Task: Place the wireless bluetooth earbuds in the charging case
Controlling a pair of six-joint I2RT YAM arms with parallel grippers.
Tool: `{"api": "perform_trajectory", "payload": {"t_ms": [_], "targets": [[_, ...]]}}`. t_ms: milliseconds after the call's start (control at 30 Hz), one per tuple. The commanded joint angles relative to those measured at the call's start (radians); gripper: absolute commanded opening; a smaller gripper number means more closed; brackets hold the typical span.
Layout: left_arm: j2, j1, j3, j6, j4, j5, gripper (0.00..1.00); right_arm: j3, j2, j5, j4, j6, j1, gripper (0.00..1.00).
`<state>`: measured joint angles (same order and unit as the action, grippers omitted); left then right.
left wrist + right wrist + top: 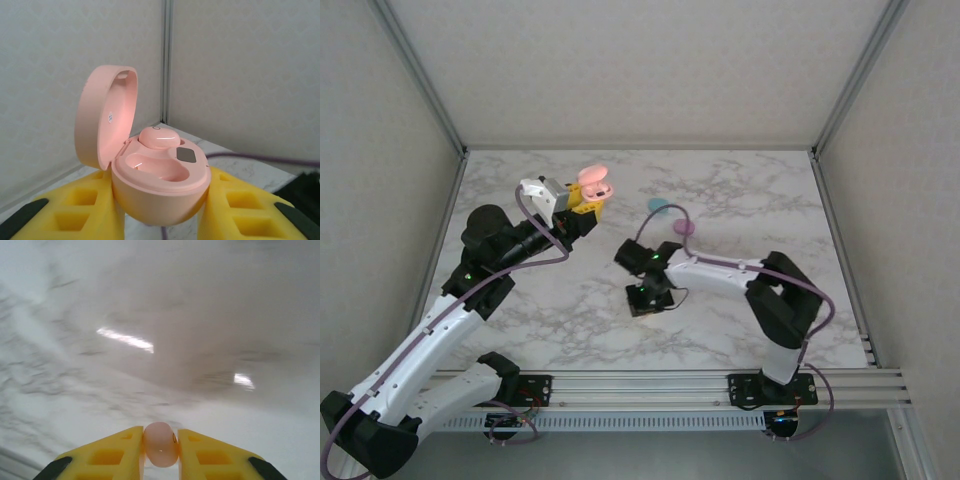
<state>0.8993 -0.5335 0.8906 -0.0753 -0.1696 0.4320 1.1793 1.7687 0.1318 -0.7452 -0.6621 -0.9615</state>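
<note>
My left gripper (582,205) is shut on a pink charging case (592,187) and holds it above the back left of the table. Seen from the left wrist, the pink charging case (160,185) sits between the yellow fingers (75,210) with its lid upright and open. One orange-pink earbud (159,137) rests in the far slot, while the near slot (156,169) is empty. Near the table's middle, my right gripper (642,298) points down. In its wrist view the right gripper (160,447) is shut on a second orange-pink earbud (160,442) above the marble.
A teal oval case (658,206) and a purple oval case (684,227) lie on the marble table (740,190) behind the right arm. Grey walls and metal frame posts enclose the table on three sides.
</note>
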Motion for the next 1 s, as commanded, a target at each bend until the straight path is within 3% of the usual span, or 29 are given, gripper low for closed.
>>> {"api": "perform_trajectory", "payload": {"t_ms": [0,233,967], "targets": [[0.0,-0.008,0.03,-0.012,-0.003,0.001,0.22,-0.085,-0.063,-0.1,-0.073,-0.01,0.089,0.24],[0.001,-0.008,0.03,-0.012,-0.002,-0.001,0.22,-0.134,-0.093,-0.157,-0.119,0.036,0.21,0.24],[0.019,-0.008,0.04,-0.016,0.008,0.007,0.22,-0.104,-0.015,-0.049,-0.013,0.061,0.21,0.3]]}}
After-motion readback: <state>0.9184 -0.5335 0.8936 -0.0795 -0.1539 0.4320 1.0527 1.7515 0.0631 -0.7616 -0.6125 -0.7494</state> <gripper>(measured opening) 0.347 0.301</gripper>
